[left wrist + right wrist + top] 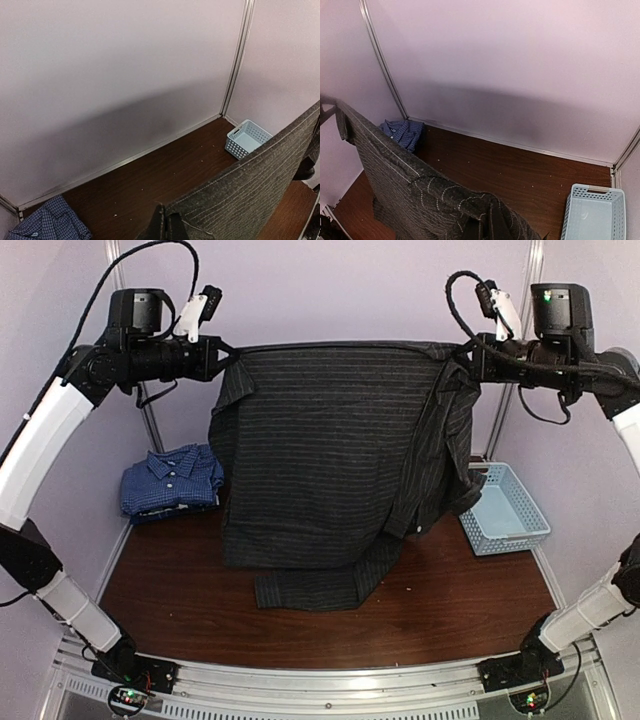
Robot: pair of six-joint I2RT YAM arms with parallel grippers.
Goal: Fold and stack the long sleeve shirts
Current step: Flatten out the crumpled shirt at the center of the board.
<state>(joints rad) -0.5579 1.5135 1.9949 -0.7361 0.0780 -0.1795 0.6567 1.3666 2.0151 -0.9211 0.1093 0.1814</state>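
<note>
High above the worktop (pixel 450 600), the left claw (pixel 226 348) and right claw (pixel 462 353) are each clamped on a top corner of the black pinstriped shirt (pixel 340 440), its lower end touching the wood, the folded blue shirt (pixel 172 478) lying at nine o'clock.

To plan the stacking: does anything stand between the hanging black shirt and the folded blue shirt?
Nothing visible does. The black shirt, held by the left gripper and right gripper, hangs beside the blue shirt; the basket sits on the other side.
</note>
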